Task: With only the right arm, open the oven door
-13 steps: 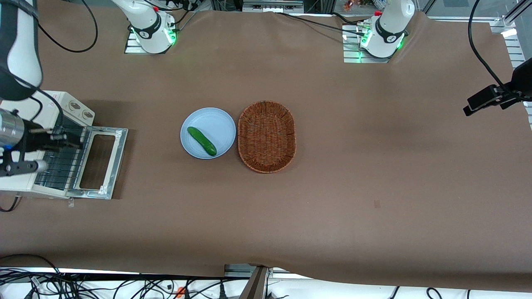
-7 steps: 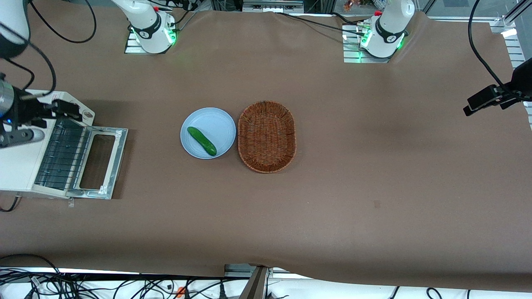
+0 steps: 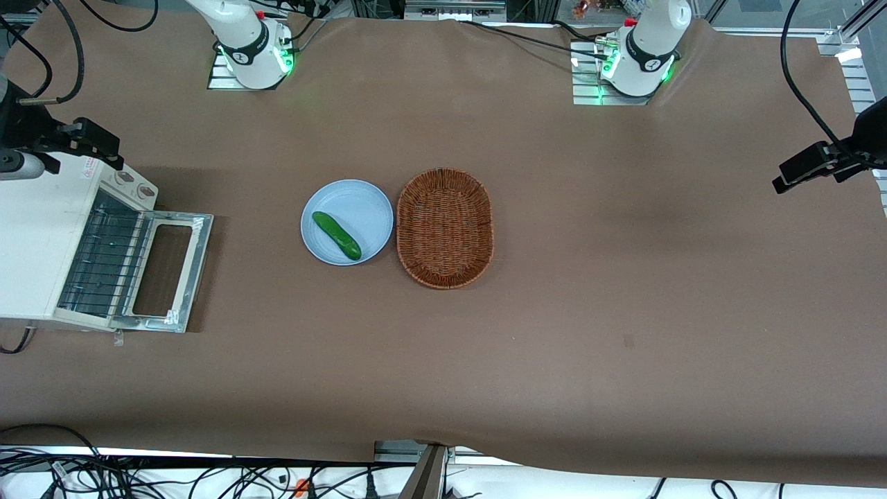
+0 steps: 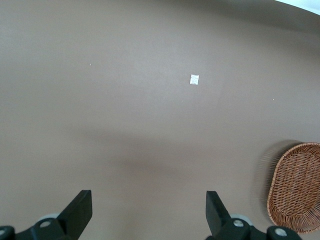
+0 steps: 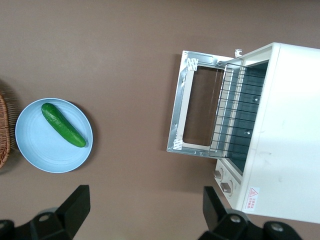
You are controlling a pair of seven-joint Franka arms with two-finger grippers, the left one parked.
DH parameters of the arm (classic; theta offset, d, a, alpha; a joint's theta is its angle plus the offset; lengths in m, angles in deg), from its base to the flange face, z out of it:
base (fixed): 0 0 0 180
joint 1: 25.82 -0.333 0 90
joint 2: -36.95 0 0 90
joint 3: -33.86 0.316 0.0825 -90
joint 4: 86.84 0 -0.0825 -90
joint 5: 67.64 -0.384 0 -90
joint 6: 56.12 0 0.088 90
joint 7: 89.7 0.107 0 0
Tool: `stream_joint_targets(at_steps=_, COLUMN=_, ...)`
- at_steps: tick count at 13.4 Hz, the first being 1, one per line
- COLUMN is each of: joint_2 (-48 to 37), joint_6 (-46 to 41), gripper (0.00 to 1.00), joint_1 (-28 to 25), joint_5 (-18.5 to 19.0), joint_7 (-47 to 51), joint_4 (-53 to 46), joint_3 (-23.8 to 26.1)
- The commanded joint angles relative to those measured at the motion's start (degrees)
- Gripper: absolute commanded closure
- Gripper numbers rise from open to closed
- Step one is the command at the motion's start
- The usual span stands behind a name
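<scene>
I had the right arm (image 3: 21,132) raised at the working arm's end of the table, its gripper (image 5: 145,210) hanging above the cream toaster oven (image 3: 34,242) near the knob corner, camera looking straight down. The oven door (image 3: 168,270) lay folded down flat on the brown table (image 3: 554,312) in front of the oven with the wire rack (image 3: 104,260) exposed, and the blue plate (image 3: 364,204) with a cucumber (image 3: 336,235) and the wicker basket (image 3: 444,227) sat side by side toward the table's middle. Fingers (image 5: 75,205) were spread wide, holding and touching nothing.
</scene>
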Motion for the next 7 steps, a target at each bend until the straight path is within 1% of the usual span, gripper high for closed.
stream_joint_targets(at_steps=1, joint_2=-1.8, joint_6=-1.2, gripper=0.0, joint_1=0.5, joint_5=0.2, joint_7=1.3, joint_4=2.0, joint_3=-0.3)
stream_joint_targets(at_steps=4, joint_2=-1.6, joint_6=-0.8, gripper=0.0, joint_1=0.2, joint_5=-1.2, joint_7=1.4, joint_4=2.0, joint_3=-2.2)
stream_joint_targets(at_steps=7, joint_2=-1.5, joint_6=-0.7, gripper=0.0, joint_1=-0.1, joint_5=-1.2, joint_7=1.9, joint_4=2.3, joint_3=-2.2)
